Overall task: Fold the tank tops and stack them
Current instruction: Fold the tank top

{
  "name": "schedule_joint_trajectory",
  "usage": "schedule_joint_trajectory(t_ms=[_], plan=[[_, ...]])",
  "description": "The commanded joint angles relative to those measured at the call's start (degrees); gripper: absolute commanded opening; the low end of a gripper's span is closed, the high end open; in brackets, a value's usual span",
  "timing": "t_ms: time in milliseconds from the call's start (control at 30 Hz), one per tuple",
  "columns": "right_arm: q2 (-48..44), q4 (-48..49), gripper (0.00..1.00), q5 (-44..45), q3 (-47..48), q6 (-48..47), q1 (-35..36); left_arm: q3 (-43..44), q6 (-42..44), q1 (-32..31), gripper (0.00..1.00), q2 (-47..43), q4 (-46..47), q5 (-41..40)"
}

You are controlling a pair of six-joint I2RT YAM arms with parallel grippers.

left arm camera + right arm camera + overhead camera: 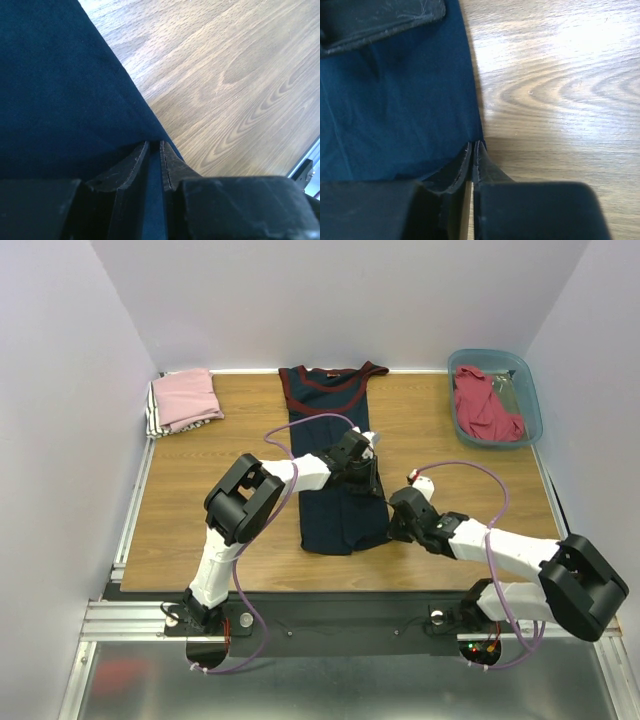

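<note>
The top camera looks down from behind over the whole bench (200, 525), while both wrist cameras sit close, sharing the navy jersey (335, 520) edge.

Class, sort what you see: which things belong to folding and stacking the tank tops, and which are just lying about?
Belongs to the job:
navy tank top, laid out mid-table
pink tank top, folded, far left
red tank top, crumpled

Just lying about:
teal bin, holding the red one
</note>
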Motion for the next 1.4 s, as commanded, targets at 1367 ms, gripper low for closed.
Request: schedule_joint_trajectory(t_ms=[1367], plan=[[-16.2,-8.1,0.24,-5.0,-12.9,14.7,13.3,-4.0,1.0,6.7,0.10,5.1,-1.2,-3.2]])
